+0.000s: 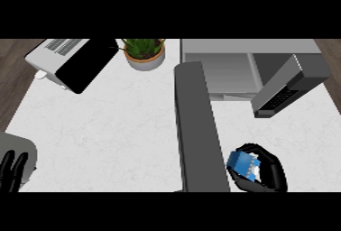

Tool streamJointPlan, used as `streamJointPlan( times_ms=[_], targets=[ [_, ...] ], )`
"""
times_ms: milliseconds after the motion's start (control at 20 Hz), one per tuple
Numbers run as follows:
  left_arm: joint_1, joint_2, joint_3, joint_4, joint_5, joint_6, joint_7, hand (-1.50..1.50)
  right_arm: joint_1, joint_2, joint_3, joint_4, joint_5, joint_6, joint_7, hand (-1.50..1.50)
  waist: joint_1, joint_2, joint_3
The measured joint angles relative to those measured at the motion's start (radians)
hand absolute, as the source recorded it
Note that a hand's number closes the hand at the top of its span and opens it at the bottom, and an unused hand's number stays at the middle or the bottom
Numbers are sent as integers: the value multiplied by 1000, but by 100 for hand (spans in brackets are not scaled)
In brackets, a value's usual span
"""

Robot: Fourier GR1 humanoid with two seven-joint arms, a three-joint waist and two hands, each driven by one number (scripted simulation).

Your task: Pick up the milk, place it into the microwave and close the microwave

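Fingers (pixel 265 168) of the right hand (pixel 272 173) curl round the blue-and-white milk (pixel 243 164), pinching it low over the white bench (pixel 106 131).

Milk sits inside that curled grasp, just right of the microwave's open door (pixel 198 131), whose dark slab runs up past the fingers; the microwave (pixel 256 67) with its open cavity lies well beyond the fingers, at the far edge. Far to the left of the fingers, the left hand (pixel 13 169) rests at the bench's near corner, its fingers straight and slightly spread. A potted plant (pixel 145 53) and a toaster oven (pixel 70 61) stand at the far left.
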Motion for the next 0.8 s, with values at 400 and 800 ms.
streamJointPlan(
  times_ms=[400, 800],
  targets=[
    [23, 4, 5, -26, 22, -14, 8, -150, 6, 36, 0, -111, -13, -21, 34, 150, 2, 0, 0],
    [-2, 7, 37, -1, 50, -37, 12, -150, -151, -102, -133, 55, -101, 145, 20, 150, 6, 2, 1]
  ],
)
